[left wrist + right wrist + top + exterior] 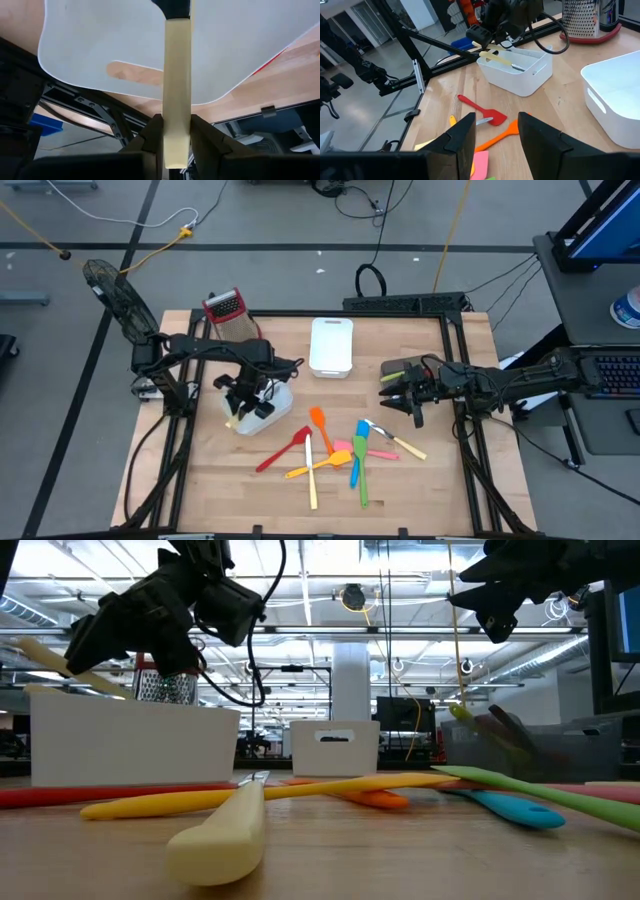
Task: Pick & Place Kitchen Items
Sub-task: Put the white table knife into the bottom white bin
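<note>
Closest in the low view was a cream-handled knife [225, 830] lying on the table's front edge: light, stiff, best taken mid-handle. From above, your left gripper [247, 395] hung over the white bin [283, 406] near the left side. Its wrist view showed its fingers [150, 137] clamped on a cream utensil [177, 95]. Your right gripper [495, 132] hovered, fingers apart and empty, above the colourful pile [335, 452].

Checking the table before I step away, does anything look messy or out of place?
Mostly the utensils: a crisscrossed pile of spatulas and spoons lies loose on the table, overlapping. The left tool holds a cream utensil over the white bin.
</note>
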Available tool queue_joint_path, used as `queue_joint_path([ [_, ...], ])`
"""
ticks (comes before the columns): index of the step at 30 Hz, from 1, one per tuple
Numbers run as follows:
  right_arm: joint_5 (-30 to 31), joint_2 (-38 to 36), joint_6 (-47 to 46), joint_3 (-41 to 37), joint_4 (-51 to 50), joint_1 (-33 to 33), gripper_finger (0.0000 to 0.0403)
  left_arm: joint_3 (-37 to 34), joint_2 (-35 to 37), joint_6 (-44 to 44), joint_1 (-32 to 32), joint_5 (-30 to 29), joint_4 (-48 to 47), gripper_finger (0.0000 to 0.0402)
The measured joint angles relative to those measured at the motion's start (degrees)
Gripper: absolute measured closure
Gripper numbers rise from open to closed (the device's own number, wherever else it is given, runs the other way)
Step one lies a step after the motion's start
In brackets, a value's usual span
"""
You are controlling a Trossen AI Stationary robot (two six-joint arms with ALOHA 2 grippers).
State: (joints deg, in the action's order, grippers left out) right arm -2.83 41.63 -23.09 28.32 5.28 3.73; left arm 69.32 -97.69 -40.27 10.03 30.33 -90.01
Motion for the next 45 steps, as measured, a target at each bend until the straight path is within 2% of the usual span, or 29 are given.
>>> queue_joint_path([
  [11,0.0,0.0,0.0,0.0,0.0,0.0,0.0261,-2.4,0.0,0.1,-0.3,-0.3,-0.1,0.0277],
  [20,0.0,0.0,0.0,0.0,0.0,0.0,0.0261,-2.4,0.0,1.5,-0.3,-1.6,0.0,0.0207],
  [27,0.0,0.0,0.0,0.0,0.0,0.0,0.0261,-0.5,2.2,-1.0,0.0,-1.4,-0.2,0.0180],
  [36,0.0,0.0,0.0,0.0,-0.4,0.0,0.0261,4.4,12.0,-14.7,-3.0,-2.4,0.1,0.0176],
  [41,0.0,0.0,0.0,0.0,-0.4,0.0,0.0261,8.8,15.5,-26.3,-9.6,-5.4,2.2,0.0176],
  [45,0.0,0.0,0.2,0.0,-0.4,0.0,0.0261,11.3,16.0,-34.2,-15.8,-7.5,9.7,0.0176],
])
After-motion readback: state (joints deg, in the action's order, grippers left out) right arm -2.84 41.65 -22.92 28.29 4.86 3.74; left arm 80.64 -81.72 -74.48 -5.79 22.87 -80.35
